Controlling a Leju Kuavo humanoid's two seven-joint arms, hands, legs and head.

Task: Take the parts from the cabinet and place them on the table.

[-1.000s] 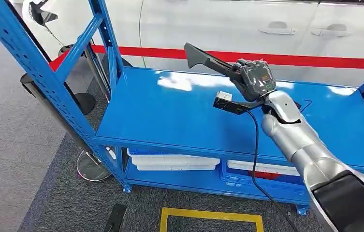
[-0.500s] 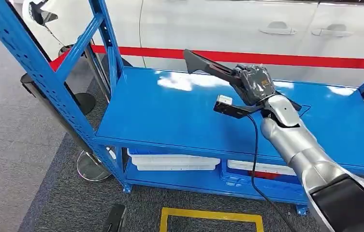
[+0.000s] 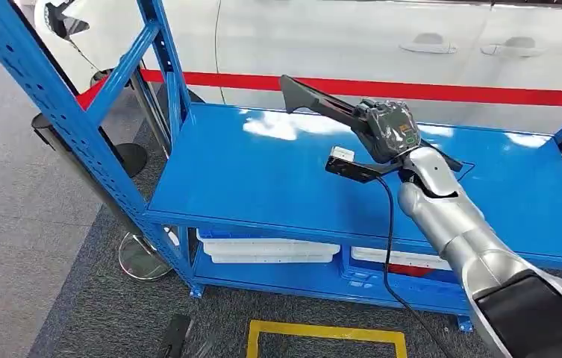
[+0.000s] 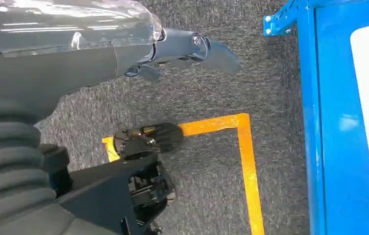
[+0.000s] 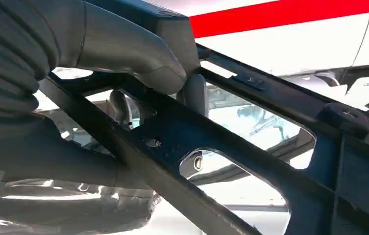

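The table is bright blue all over, its top glossy with pale white reflections toward 12 o'clock, and its perforated uprights the same blue. The part is matt black, and in the right wrist view its frame reads black too. The right hand holding it is dark grey under a shiny clear film; the arm is silver. At 12 o'clock the car is white behind a red barrier belt. White trays lie on the lower shelf. The floor is speckled dark grey carpet with a yellow outlined rectangle at 6 o'clock. The left hand is grey.
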